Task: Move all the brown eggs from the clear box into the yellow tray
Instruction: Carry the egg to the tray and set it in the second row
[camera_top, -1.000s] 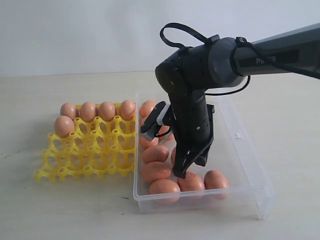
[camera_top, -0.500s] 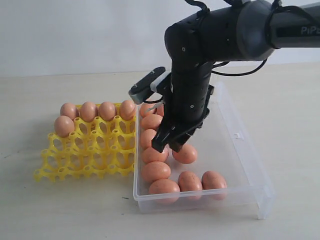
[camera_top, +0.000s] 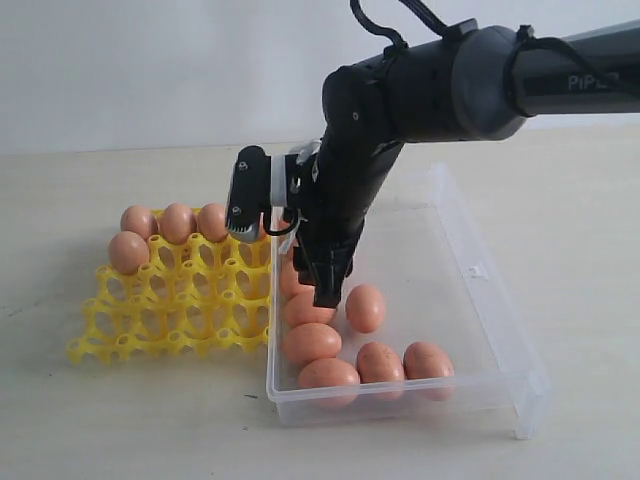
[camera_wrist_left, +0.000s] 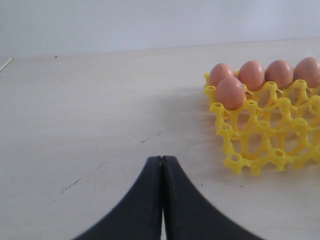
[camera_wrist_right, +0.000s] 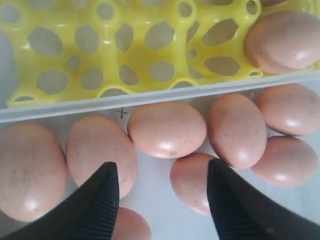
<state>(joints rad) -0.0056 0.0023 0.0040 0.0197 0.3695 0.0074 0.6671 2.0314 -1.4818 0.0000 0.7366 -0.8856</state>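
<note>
Several brown eggs (camera_top: 311, 343) lie in the clear box (camera_top: 470, 300), most of them along its tray-side wall, and one egg (camera_top: 365, 307) lies alone in the middle. My right gripper (camera_top: 325, 285) hangs over that row. In the right wrist view it (camera_wrist_right: 162, 167) is open above the box floor with nothing between its fingers, and eggs (camera_wrist_right: 167, 129) lie just beyond the tips. The yellow tray (camera_top: 170, 300) holds several eggs (camera_top: 176, 222) in its far row and one egg (camera_top: 128, 252) in its second row. My left gripper (camera_wrist_left: 161, 159) is shut and empty over bare table beside the tray (camera_wrist_left: 260, 145).
The tray's side presses against the box wall (camera_wrist_right: 150, 97). The box's long right wall (camera_top: 500, 320) and its near corner (camera_top: 530, 400) stand above the table. The right arm's black body (camera_top: 400, 100) reaches in from the upper right.
The right gripper has risen from the near end of the box and swung left toward the tray-side wall, turning its wrist. The egg in the middle of the box now shows.
</note>
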